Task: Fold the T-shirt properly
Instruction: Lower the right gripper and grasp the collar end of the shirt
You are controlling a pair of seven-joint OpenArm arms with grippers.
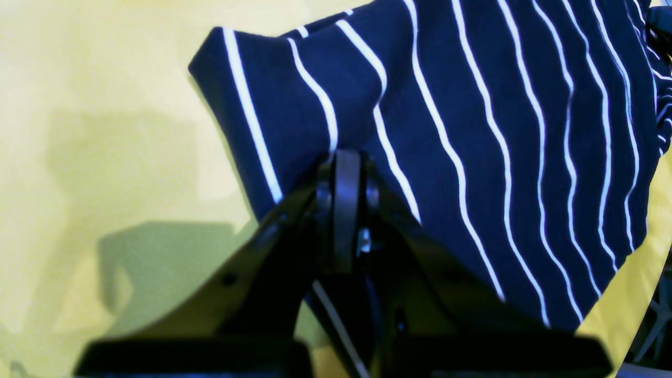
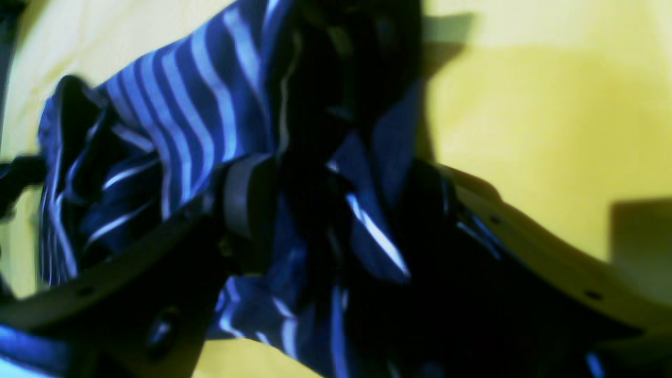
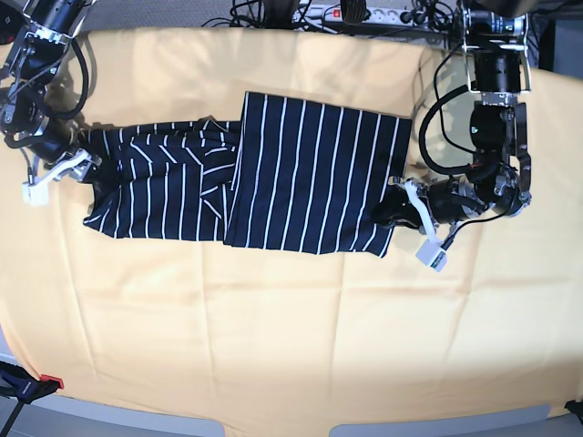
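The dark navy T-shirt (image 3: 310, 173) with thin white stripes lies across the yellow cloth, its left part folded and rumpled, its right part flat. My left gripper (image 3: 393, 205) sits at the shirt's right edge. In the left wrist view this gripper (image 1: 344, 157) is shut, pinching a raised fold of the T-shirt (image 1: 472, 131). My right gripper (image 3: 84, 155) is at the shirt's left end. In the right wrist view the right gripper (image 2: 341, 184) stands open wide, with bunched T-shirt (image 2: 199, 121) fabric lying between its fingers.
A yellow cloth (image 3: 273, 319) covers the whole table. A power strip and cables (image 3: 364, 14) run along the back edge. A clamp (image 3: 36, 382) grips the front left corner. Both arms reach in from the back corners.
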